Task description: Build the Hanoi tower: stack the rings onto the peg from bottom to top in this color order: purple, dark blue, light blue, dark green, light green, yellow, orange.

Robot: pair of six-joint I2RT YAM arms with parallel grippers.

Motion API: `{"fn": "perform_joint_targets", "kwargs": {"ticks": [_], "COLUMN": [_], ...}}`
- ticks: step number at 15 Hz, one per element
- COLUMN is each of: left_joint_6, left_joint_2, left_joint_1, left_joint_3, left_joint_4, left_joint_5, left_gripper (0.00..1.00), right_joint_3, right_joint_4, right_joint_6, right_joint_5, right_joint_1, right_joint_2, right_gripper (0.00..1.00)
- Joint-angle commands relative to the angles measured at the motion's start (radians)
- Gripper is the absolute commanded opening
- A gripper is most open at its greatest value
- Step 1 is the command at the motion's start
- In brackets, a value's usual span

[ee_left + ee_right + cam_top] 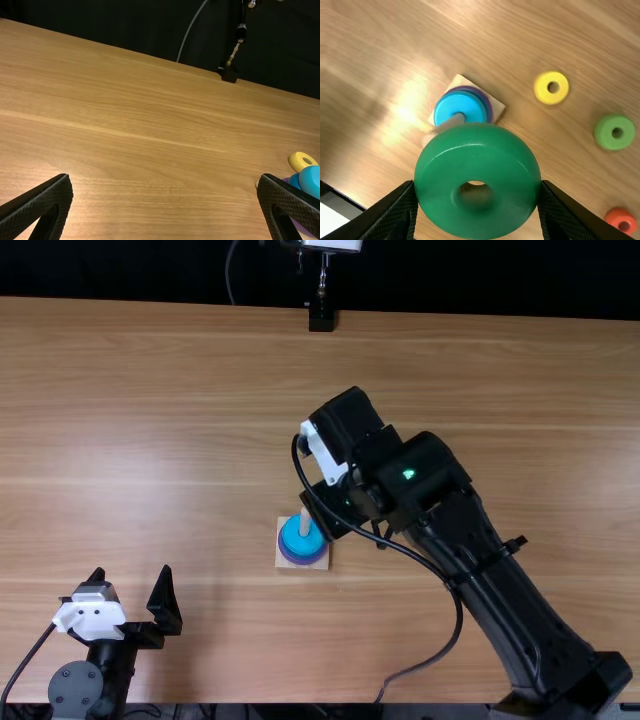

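Left gripper (132,575): fingers apart, one partly covering stacked blue rings (312,180). Yellow ring (296,160) near stack, on desk (150,125).

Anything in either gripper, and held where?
Right gripper: dark green ring, pinched by its outer rim at opposite sides. Left: empty, fingers open.

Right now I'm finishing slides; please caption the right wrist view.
Right gripper holding the dark green ring near the peg, whose top ring is light blue.

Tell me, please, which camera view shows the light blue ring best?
The right wrist view: it shows the light blue ring large and nearly whole, around the peg. The top view shows it much smaller, and the left wrist view has it cut off at the picture's edge.
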Motion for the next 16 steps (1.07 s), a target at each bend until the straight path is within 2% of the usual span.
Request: {"fn": "perform_joint_targets", "kwargs": {"ticks": [1,16], "left_joint_6": [0.003,0.003], "left_joint_2": [-0.012,-0.012], "left_joint_1": [0.002,0.002], "left_joint_3": [-0.055,-0.055], "left_joint_4": [-0.019,-0.019], "left_joint_5": [0.012,0.012], "left_gripper": [1.0,1.0], "right_joint_3": [0.043,0.073], "right_joint_4": [-0.001,0.001], "right_joint_6": [-0.005,0.002], "right_joint_5": [-0.001,-0.003], "right_joint_1": [0.008,0.081], "right_joint_2": [0.02,0.072], "right_gripper": [0.0,0.0]}}
